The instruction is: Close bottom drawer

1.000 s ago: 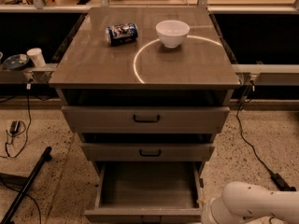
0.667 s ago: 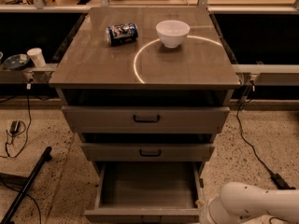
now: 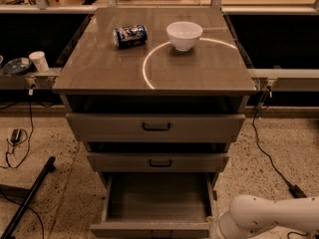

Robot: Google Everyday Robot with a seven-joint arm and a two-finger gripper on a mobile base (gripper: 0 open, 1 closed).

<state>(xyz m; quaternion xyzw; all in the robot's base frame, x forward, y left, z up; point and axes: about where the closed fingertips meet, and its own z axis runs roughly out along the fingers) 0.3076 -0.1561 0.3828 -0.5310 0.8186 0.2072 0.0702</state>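
Approach is beginning: drawer (image 3: 158, 203) is standing fully open, arm (image 3: 269, 218) is hovering near right; gripper is sitting off-frame, jaws untellable. Next, pushing its front inward.

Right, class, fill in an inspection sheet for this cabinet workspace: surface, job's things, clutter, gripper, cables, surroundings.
Surface: cabinet top, grey-brown, bright arc of light across it.
Job's things: bottom drawer pulled far out, nothing seen inside.
Clutter: blue can on its side, white bowl upright beside it, apart.
Gripper: gripper out of view; only the white arm shows, lower right, near the drawer's front corner.
Cables: black cable on the floor at right; more cables at left.
Surroundings: speckled floor, white cup on the left ledge.
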